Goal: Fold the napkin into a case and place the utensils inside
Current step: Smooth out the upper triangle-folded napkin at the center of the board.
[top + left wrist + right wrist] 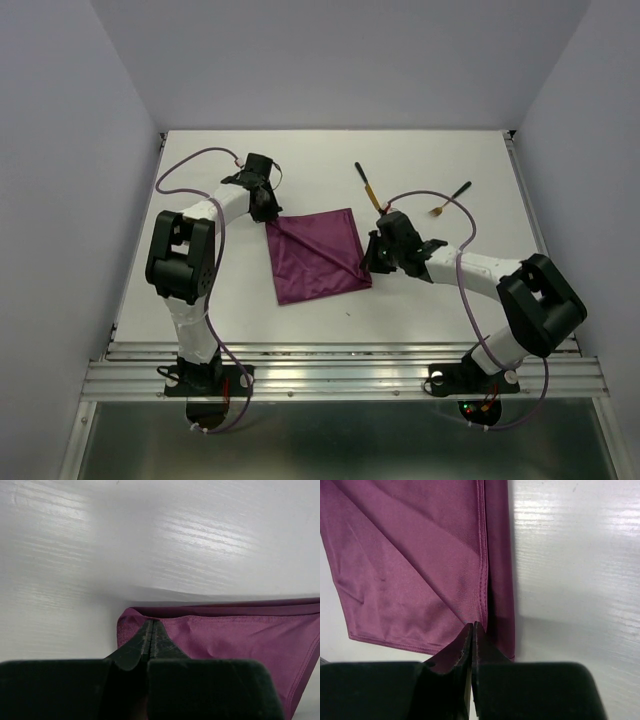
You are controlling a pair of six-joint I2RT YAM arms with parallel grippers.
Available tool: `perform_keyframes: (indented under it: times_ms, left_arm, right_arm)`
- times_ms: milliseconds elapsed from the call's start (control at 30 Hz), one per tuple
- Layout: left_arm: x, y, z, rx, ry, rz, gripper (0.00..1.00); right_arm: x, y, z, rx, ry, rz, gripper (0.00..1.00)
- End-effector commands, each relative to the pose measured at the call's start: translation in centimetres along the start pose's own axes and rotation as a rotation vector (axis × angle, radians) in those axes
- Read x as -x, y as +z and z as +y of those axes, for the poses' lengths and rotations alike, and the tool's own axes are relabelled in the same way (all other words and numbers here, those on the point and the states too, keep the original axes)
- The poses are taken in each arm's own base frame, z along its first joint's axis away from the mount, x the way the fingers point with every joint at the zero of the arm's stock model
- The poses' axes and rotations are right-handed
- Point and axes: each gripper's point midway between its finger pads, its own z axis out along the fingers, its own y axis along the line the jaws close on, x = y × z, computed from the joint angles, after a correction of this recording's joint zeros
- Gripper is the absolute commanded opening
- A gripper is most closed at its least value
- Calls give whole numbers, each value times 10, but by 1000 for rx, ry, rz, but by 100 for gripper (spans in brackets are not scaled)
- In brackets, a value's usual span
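On table | left tool, right tool pinch napkin | utensils outside

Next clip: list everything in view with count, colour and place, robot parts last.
napkin: one, magenta-purple, mid-table, creased, between the two tools.
utensils: two, black handles with gold ends, on the table beyond the napkin; the second lies further right.
table: one, white, under everything.
cables: two, purple, one looping along each arm.
arms: two, white and black, based at the near edge.
left tool: one, black, shut on the napkin's far left corner.
right tool: one, black, shut on the napkin's right edge.
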Motion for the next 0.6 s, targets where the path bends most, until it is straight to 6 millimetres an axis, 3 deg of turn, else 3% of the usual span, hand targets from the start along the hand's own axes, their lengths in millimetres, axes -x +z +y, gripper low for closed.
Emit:
perform_keyframes:
  times_ms: [0, 300, 567]
  left_arm:
    - [19, -10, -6, -15, -4, -55, 1]
    - [18, -13, -2, -11, -9, -57, 1]
    - [33, -29, -12, -46, -7, -94, 1]
  right_arm:
    - [-2, 1, 8, 42, 23, 1, 3]
    - [-24, 16, -12, -17, 17, 61, 2]
    - [8, -3, 9, 8, -11, -23, 2]
